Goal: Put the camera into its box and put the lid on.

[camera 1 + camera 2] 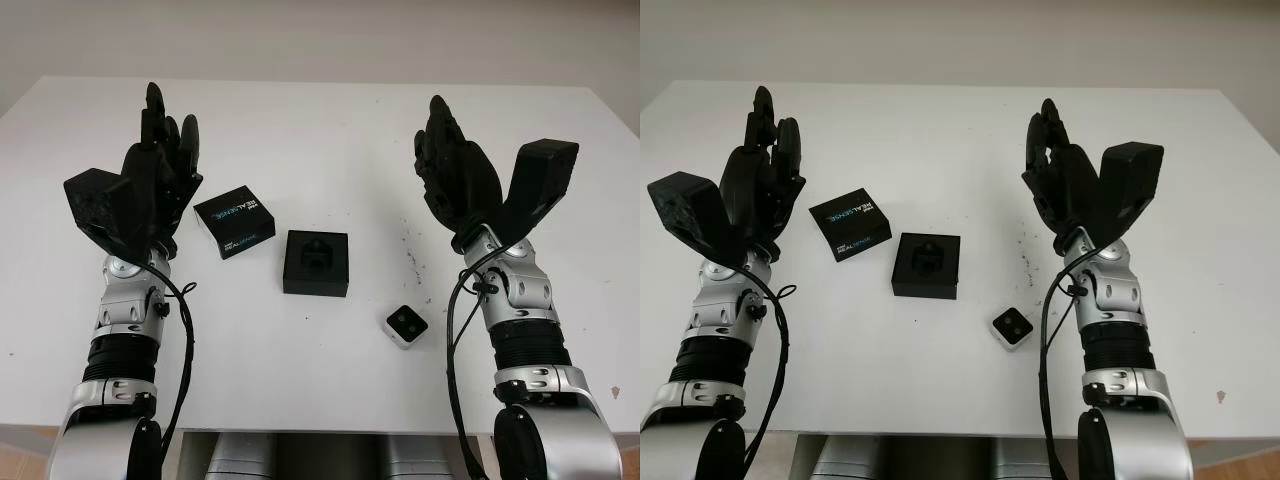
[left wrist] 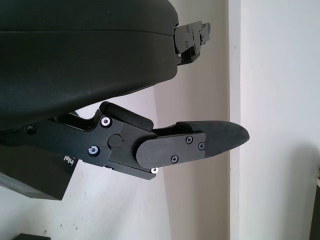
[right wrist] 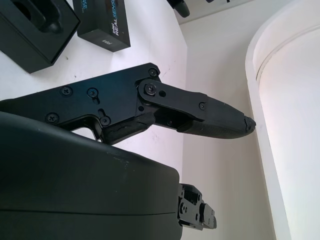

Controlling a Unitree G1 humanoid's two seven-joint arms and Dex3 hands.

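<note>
A white bench [image 1: 330, 130] stands against a plain pale wall, its surface marked with a few small dark specks near the right robot hand.

Left robot hand [image 1: 160, 165]: raised above the bench's left part, palm turned inward, empty, fingers extended upward and not curled. The left wrist view shows one finger [image 2: 200, 142] stretched out straight over the white surface.

Lid [image 1: 234, 221]: a flat black piece with blue-white lettering on top, lying on the bench just beside the left robot hand, on its inner side. A corner of it appears under the hand's shell in the left wrist view.

Box [image 1: 317, 262]: black, open, with a moulded black insert inside. It sits on the bench between the two robot hands, somewhat nearer the left one, close to the lid but not touching it.

Camera [image 1: 407, 325]: small, white-cased with a dark face, lying on the bench apart from the box, nearer the robot than the right robot hand and just inward of that arm's forearm.

Right robot hand [image 1: 455, 170]: raised above the bench's right part, palm inward, empty, fingers extended and uncurled. Its wrist view shows box and lid beyond one straight finger [image 3: 210, 115].
</note>
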